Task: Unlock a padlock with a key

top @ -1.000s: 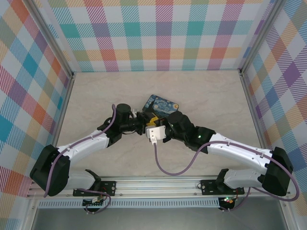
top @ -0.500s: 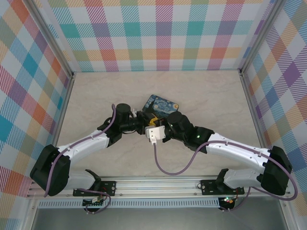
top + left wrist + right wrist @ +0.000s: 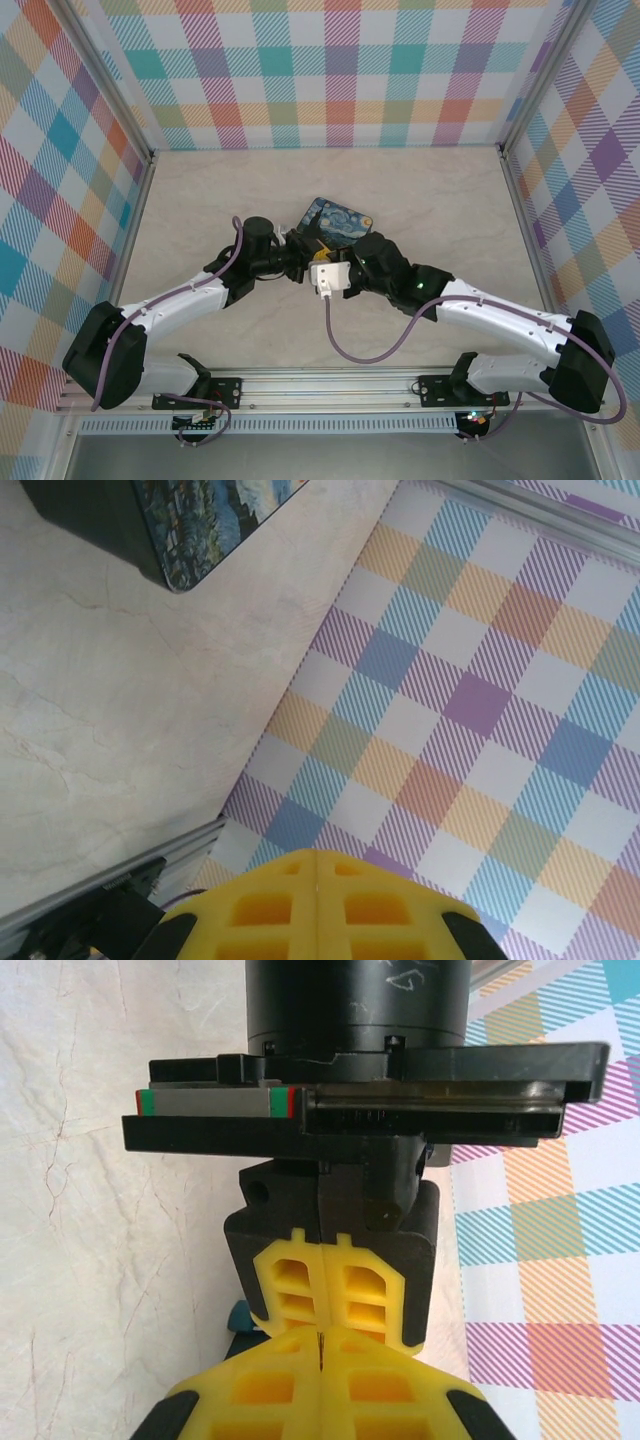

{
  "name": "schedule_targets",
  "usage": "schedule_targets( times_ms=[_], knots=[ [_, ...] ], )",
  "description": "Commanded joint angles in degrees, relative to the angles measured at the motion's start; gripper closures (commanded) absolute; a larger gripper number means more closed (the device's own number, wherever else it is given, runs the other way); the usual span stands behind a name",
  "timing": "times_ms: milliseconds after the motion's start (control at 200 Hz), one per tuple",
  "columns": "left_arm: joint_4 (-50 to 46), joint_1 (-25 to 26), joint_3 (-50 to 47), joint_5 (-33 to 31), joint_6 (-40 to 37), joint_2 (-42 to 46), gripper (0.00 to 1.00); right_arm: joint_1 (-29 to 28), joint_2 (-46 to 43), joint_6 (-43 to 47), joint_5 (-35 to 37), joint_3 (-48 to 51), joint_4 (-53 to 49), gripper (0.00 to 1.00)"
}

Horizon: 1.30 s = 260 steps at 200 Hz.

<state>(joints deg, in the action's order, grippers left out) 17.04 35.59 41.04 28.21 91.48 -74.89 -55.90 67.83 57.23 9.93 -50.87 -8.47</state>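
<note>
Both grippers are noted tip to tip at mid-worktop (image 3: 440, 200), just at 6 o'clock of the blue painted tin (image 3: 338, 220). Left gripper (image 3: 317, 865): jaws are pressed together along one seam, no gap left. Right gripper (image 3: 320, 1350): jaws are likewise closed, their yellow tips set against those of the left. Padlock (image 3: 238, 1313) is seen as a small teal sliver at 9 o'clock of the meeting tips, low beside the left gripper's body; whether it is gripped cannot be told
</note>
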Motion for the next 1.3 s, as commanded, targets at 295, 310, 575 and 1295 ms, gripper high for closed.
schedule_targets(
  times_ms=[295,310,575,1295],
  knots=[
    [3.7,0.4,-1.0,-17.6,-23.7,3.8,1.00,3.9,-6.3,-20.1,-9.3,-0.1,-4.1,0.68],
    [4.2,0.4,-1.1,-17.9,-24.6,3.7,1.00,4.2,-6.4,-21.7,-9.9,-0.3,-4.3,0.67],
    [16.3,0.9,-2.8,-21.0,-42.7,5.0,1.00,17.3,-8.5,-64.6,-30.5,-0.9,1.3,0.52],
    [29.1,2.7,0.8,-10.7,-52.0,6.8,1.00,22.6,2.8,-106.2,-50.8,9.8,50.5,0.40]
  ],
)
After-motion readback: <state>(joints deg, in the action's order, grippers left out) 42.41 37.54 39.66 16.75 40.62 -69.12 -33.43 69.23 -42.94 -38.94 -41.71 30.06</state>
